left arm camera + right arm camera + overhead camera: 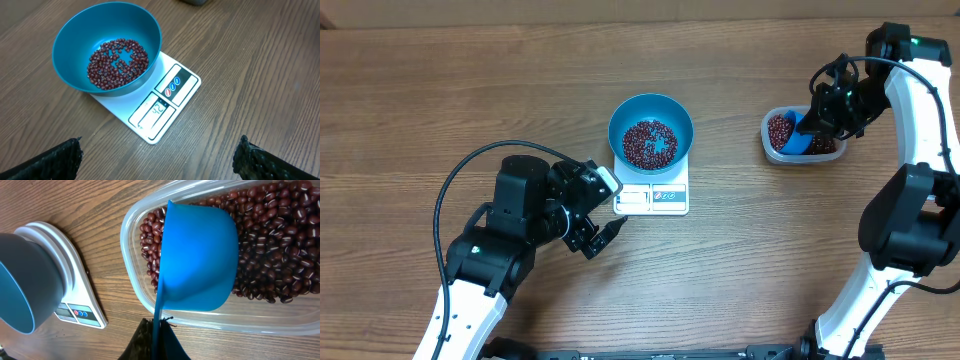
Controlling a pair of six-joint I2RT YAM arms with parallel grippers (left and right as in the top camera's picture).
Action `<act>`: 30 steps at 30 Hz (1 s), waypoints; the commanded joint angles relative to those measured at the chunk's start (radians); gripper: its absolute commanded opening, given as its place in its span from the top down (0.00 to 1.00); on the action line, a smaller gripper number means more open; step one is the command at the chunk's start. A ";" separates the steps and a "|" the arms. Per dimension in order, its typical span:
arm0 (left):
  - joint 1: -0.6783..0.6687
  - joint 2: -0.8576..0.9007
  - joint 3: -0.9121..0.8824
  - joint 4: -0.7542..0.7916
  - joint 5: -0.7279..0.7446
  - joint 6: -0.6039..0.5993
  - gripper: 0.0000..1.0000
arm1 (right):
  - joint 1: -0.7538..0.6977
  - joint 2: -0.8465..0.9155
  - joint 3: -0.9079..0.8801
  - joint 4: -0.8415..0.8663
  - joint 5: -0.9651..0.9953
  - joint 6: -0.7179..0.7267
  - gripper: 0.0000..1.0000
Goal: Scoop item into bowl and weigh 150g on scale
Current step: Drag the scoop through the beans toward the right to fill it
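The blue bowl (617,120) stands on the white scale (665,197) at the table's middle, with a layer of red-brown beans (649,143) in its bottom. My left gripper (610,207) rests just left of the scale's display, open and empty; in its wrist view the left gripper (159,150) has bare wood between wide-set fingers, with the bowl (70,60) and scale (172,95) ahead. My right gripper (157,323) is shut on the handle of a blue scoop (200,260). The scoop is tipped over the beans (280,240) in the clear tub (131,255), its inside hidden.
The clear tub (770,130) sits at the right of the table, about a hand's width from the scale. The right arm (910,200) runs down the right edge. A black cable (450,190) loops by the left arm.
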 commanded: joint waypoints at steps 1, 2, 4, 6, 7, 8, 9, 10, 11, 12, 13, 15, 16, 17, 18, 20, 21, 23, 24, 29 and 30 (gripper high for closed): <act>0.010 0.002 -0.005 0.001 0.018 -0.003 0.00 | -0.016 -0.015 -0.004 0.003 -0.055 -0.012 0.96; 0.010 0.002 -0.005 0.001 0.018 -0.003 0.00 | -0.022 -0.015 -0.004 0.002 -0.055 -0.012 0.96; 0.010 0.002 -0.005 0.001 0.018 -0.003 0.00 | -0.033 -0.015 -0.004 0.002 -0.055 -0.016 0.96; 0.010 0.002 -0.005 0.001 0.018 -0.003 0.00 | -0.042 -0.014 -0.004 0.002 -0.055 -0.036 0.96; 0.010 0.002 -0.005 0.001 0.018 -0.003 0.00 | -0.047 -0.014 -0.005 0.002 -0.055 -0.044 0.96; 0.010 0.002 -0.005 0.001 0.018 -0.003 0.01 | -0.050 -0.014 -0.005 0.002 -0.055 -0.046 0.96; 0.010 0.002 -0.005 0.001 0.018 -0.003 0.00 | -0.055 -0.014 -0.005 0.001 -0.055 -0.047 0.96; 0.010 0.002 -0.005 0.001 0.018 -0.003 0.01 | -0.058 -0.013 -0.005 -0.002 -0.055 -0.053 0.96; 0.010 0.002 -0.005 0.001 0.018 -0.003 0.00 | -0.061 -0.013 -0.005 -0.004 -0.055 -0.058 0.96; 0.010 0.002 -0.005 0.001 0.018 -0.003 0.00 | -0.064 -0.013 -0.005 -0.005 -0.055 -0.058 0.96; 0.010 0.002 -0.005 0.001 0.018 -0.003 0.00 | -0.067 -0.013 -0.005 -0.005 -0.055 -0.061 0.96; 0.010 0.002 -0.005 0.001 0.018 -0.003 0.00 | -0.073 -0.013 -0.005 -0.005 -0.055 -0.061 0.96; 0.010 0.002 -0.005 0.001 0.018 -0.003 0.01 | -0.076 -0.013 -0.005 -0.005 -0.055 -0.061 0.96; 0.010 0.002 -0.005 0.001 0.018 -0.003 0.00 | -0.079 -0.012 -0.005 -0.005 -0.055 -0.061 0.96; 0.010 0.002 -0.005 0.001 0.018 -0.003 0.00 | -0.085 -0.011 -0.005 -0.005 -0.055 -0.061 0.96; 0.010 0.002 -0.005 0.001 0.018 -0.003 0.00 | -0.093 -0.011 -0.005 -0.006 -0.056 -0.061 0.96; 0.010 0.002 -0.005 0.001 0.018 -0.003 0.00 | -0.096 -0.011 -0.005 -0.006 -0.061 -0.061 0.96; 0.010 0.002 -0.005 0.001 0.018 -0.003 0.00 | -0.104 -0.011 -0.005 -0.009 -0.075 -0.062 0.96; 0.010 0.002 -0.005 0.001 0.018 -0.003 0.00 | -0.109 -0.011 -0.005 -0.011 -0.090 -0.068 0.96; 0.010 0.002 -0.005 0.001 0.018 -0.003 0.01 | -0.130 -0.011 -0.005 -0.016 -0.145 -0.069 0.96; 0.010 0.002 -0.005 0.001 0.018 -0.003 0.00 | -0.132 -0.011 -0.005 -0.017 -0.152 -0.070 0.96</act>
